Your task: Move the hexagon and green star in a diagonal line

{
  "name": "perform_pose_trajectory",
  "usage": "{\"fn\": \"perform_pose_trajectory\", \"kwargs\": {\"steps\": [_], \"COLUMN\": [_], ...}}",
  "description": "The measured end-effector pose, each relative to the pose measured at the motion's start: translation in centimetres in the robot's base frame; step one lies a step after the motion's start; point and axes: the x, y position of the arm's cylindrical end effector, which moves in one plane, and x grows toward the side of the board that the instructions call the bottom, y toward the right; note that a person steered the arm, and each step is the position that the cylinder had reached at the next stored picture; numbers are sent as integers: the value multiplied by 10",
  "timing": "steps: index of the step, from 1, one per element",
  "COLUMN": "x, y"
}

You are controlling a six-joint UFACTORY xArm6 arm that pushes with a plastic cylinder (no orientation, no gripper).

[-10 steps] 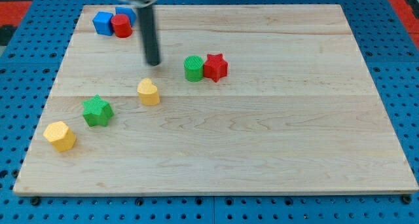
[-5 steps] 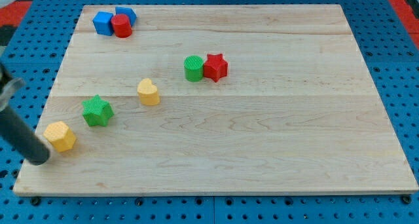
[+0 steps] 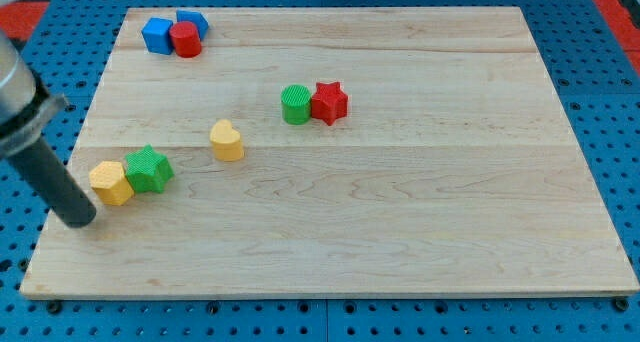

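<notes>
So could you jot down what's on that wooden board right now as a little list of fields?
board: wooden
my tip, near view's left edge, just lower-left of the hexagon
hexagon: yellow, touching the green star
yellow heart, alone, mid-board
green cylinder, touching the red star
top-left cluster: two blue blocks, red cylinder
</notes>
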Motion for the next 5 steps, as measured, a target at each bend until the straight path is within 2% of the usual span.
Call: {"fn": "perform_pose_trajectory", "kwargs": {"steps": [1,2,4,5], "x": [-22,-22,-56,-50], "y": [11,63,151,156]}}
